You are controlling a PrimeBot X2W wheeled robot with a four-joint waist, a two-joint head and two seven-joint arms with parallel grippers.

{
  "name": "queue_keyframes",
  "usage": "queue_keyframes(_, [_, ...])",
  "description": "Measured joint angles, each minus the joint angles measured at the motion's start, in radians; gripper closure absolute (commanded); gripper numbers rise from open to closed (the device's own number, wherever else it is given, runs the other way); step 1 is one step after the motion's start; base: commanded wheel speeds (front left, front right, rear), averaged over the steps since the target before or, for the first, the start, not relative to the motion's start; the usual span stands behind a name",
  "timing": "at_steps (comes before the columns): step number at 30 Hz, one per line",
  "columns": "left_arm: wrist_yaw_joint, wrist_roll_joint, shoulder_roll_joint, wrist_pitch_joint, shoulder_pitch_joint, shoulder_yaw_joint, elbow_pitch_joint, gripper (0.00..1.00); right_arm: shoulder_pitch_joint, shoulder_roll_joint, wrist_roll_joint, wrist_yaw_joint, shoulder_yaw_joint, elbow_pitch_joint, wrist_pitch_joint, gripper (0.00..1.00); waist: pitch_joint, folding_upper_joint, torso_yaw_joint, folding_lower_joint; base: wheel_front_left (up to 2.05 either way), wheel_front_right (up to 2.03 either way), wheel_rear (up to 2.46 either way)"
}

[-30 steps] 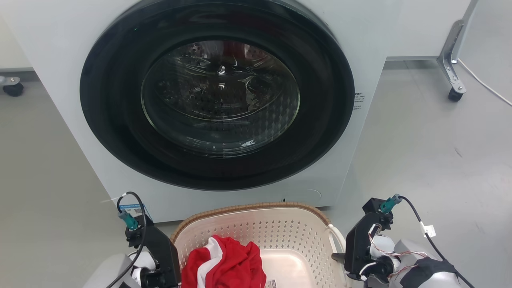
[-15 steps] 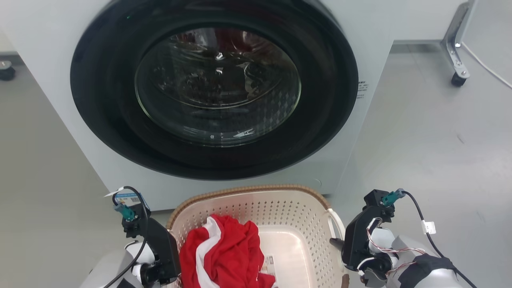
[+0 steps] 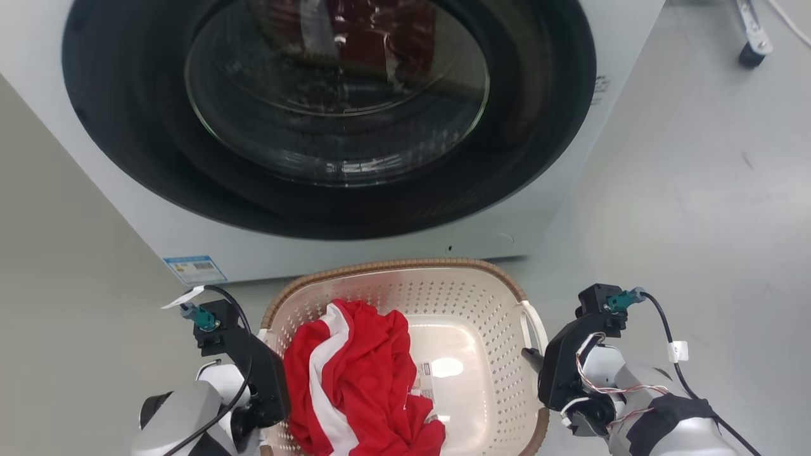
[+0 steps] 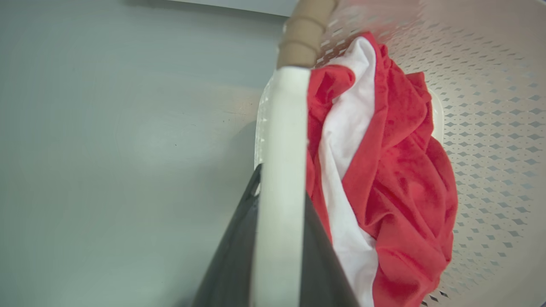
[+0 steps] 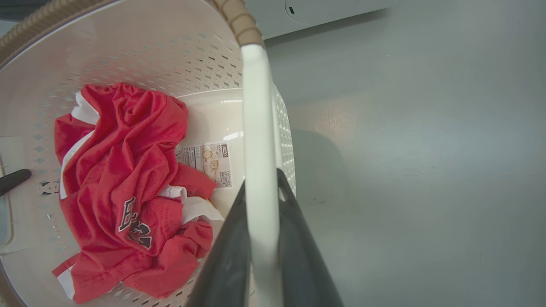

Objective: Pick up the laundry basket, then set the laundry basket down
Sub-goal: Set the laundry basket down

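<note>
Laundry basket (image 3: 469, 297) is just before the washing machine (image 3: 336, 95). The left gripper (image 4: 281, 183) is clamped on the left handle (image 4: 279, 128) and the right gripper (image 5: 261, 181) on the right handle (image 5: 256, 106). The right wrist view shows lettering (image 5: 132, 221) on the red shirt (image 5: 128, 162).

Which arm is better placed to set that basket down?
Likely both: the left gripper has its jaws shut on the left handle of the laundry basket, the right gripper on the right handle, so lowering together should keep it level.

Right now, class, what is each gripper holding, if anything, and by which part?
Both hold the laundry basket: the left gripper is shut on its left white handle, the right gripper on its right white handle.
</note>
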Motion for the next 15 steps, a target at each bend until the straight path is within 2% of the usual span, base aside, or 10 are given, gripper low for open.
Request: queue_keyframes(15, [0.009,0.031,-0.003,-0.148,-0.031,-0.026,-0.021,1.0,-0.052,-0.003,-0.035,-0.009,0.012,-0.001,-0.131,1.0,0.19,0.0,0.002,0.0001,0.0,0.0,0.0])
